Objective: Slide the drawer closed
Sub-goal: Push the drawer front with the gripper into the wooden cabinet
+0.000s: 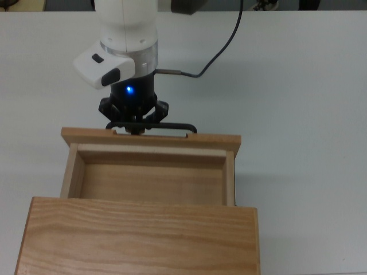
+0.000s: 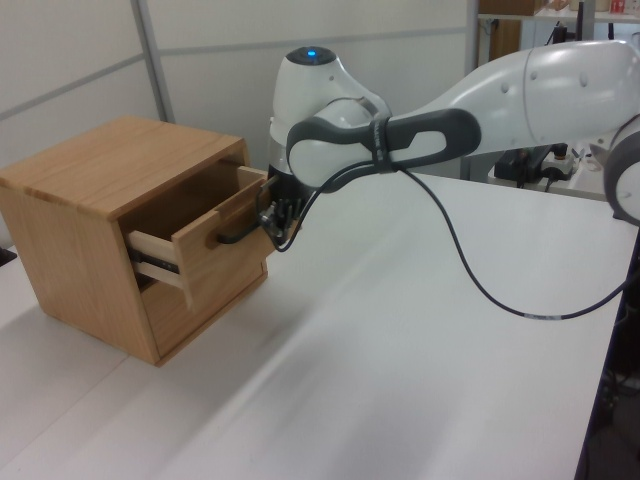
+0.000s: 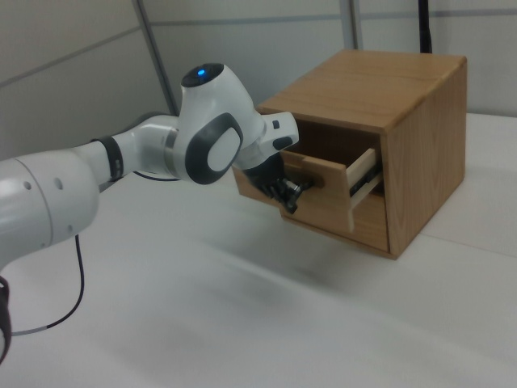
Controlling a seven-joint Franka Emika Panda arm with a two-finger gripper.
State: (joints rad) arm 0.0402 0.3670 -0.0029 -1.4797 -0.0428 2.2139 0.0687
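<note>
Worktop: white and flat, carrying the cabinet; it fills the top view behind the arm and runs to the near edge in the left view and the right view.

Arm: white with dark grey joints, reaching in from the left view's right; a blue light glows on its top joint and another on the wrist in the top view. A black cable hangs from it in a loop over the worktop.

Cabinet: light wooden box with a flat grained top, standing on the worktop at the left view's left and at the right view's right. A second, shut front shows below the open compartment.

Drawer: in the cabinet's upper compartment, partly pulled out. In the top view a strip of its bare floor shows between the front panel and the cabinet top. Its side rail shows in the left view under the side wall.

Handle: slim black bar on the outer face of the drawer front, lying across it.

Pincer: black, pointing down at the drawer front, tips at the handle towards the top view's left end of the bar. It is clenched.
</note>
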